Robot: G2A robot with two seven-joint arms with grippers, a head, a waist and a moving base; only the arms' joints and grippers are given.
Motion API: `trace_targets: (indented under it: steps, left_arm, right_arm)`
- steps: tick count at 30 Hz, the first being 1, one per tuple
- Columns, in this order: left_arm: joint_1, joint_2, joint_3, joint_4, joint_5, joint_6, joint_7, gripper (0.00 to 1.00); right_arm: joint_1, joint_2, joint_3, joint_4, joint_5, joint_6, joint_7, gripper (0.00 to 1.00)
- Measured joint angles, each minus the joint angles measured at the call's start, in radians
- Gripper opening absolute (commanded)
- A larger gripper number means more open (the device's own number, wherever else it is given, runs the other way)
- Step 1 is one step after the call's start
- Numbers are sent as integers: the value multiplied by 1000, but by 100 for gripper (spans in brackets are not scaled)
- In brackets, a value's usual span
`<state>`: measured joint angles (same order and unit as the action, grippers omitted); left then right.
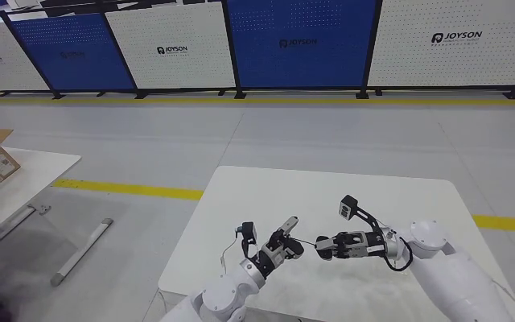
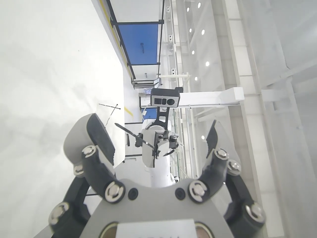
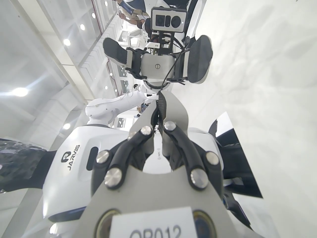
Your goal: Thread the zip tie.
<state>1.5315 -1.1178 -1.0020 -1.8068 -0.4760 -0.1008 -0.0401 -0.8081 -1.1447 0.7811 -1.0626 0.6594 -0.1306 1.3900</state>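
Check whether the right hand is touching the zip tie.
Touching. The left wrist view shows the right hand shut on the zip tie, with the strip sticking out from it.

Bright, ceiling lamps [image 2: 207, 63] glaring (wrist-view edges warped).

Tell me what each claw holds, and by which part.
The right claw is shut on the zip tie, on its strap; how near an end cannot be told. The open left claw holds nothing.

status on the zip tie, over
Left gripper open, empty. Right gripper shut on zip tie, held out toward left gripper. Spare ties lying on table, off to the side.
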Motion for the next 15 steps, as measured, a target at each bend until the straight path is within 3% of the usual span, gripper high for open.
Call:
trace_targets:
  steps: [7, 10, 11, 12, 15]
  left_arm:
    - [0, -1, 2, 2, -3, 0, -3, 100]
    - [-2, -4, 2, 13, -5, -22, -14, 97]
    - [0, -4, 0, 15, -6, -29, -19, 61]
    - [4, -4, -3, 17, -6, -35, -25, 45]
    - [14, -3, -10, 15, 2, -42, -39, 26]
  right_arm:
    - [0, 0, 0, 0, 0, 0, 0, 0]
    - [0, 0, 0, 0, 0, 0, 0, 0]
    - [0, 0, 0, 0, 0, 0, 0, 0]
    - [0, 0, 0, 0, 0, 0, 0, 0]
    - [0, 0, 0, 0, 0, 0, 0, 0]
